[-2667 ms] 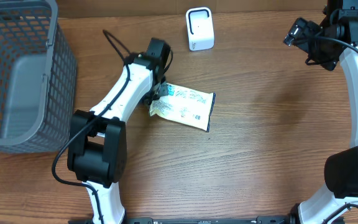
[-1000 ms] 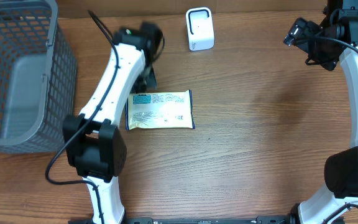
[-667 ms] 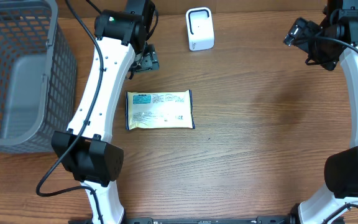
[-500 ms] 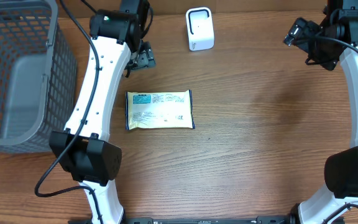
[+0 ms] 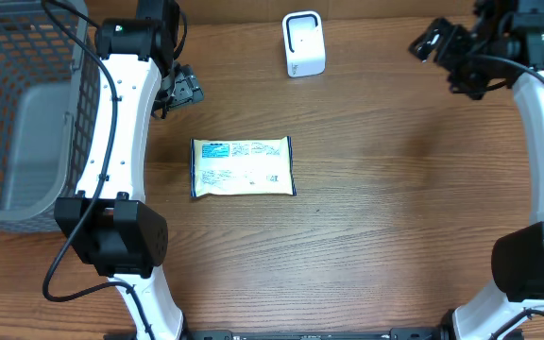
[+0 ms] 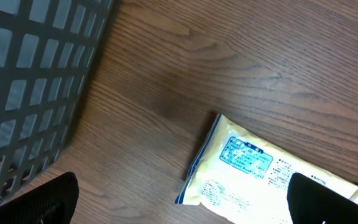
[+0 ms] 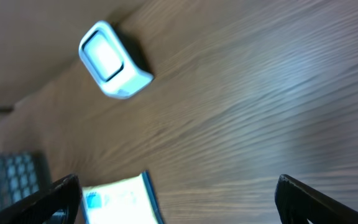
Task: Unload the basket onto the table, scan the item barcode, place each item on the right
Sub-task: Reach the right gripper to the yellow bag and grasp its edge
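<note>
Overhead: packet (image 5: 243, 167) is lying flat left of centre on the surface, long axis left-right, lower right of the nearer left claw (image 5: 181, 89); it and the right claw (image 5: 431, 42) are gaping empty.

Soft, even light; right wrist view motion-blurred.

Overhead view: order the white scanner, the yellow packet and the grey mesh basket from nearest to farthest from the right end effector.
1. white scanner: left of the right end effector, near the top edge.
2. yellow packet: farther left and lower, mid-scene.
3. grey mesh basket: at the far left.
</note>
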Motion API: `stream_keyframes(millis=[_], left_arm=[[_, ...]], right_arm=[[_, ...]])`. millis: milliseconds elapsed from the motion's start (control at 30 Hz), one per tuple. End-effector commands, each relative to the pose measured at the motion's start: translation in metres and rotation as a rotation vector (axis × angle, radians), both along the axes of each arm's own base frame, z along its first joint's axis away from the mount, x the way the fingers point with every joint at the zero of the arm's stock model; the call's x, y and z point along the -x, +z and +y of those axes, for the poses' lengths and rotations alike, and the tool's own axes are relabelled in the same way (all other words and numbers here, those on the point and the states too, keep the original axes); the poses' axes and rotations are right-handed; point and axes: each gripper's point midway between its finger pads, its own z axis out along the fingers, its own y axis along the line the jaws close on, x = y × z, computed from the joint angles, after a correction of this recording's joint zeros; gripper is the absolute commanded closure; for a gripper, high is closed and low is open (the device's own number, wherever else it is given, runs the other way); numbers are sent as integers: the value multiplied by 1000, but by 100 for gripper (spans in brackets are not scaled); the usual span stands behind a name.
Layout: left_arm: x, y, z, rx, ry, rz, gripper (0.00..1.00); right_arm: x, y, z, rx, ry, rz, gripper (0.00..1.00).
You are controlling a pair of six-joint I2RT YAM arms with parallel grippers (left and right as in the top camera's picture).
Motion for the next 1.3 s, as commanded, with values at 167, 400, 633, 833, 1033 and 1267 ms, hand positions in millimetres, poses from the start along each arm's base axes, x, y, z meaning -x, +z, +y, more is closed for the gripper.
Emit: stream_keyframes(millis=[167, 400, 633, 833, 1033, 1267], left_arm=[[0, -4, -6, 17, -10, 12, 0], [0, -4, -6, 17, -10, 12, 0], [0, -4, -6, 17, -10, 12, 0], [0, -4, -6, 17, -10, 12, 0], [0, -4, -6, 17, -11, 12, 0], [0, -4, -6, 17, -11, 12, 0]], right_arm=[[31, -92, 128, -70, 301, 44, 0], [56, -124, 220, -168, 410, -64, 0], [63, -142, 242, 18, 260, -107, 0], [74, -176, 256, 108, 228, -83, 1], [80, -217, 257, 127, 205, 0, 5], [92, -244, 258, 122, 204, 83, 13]])
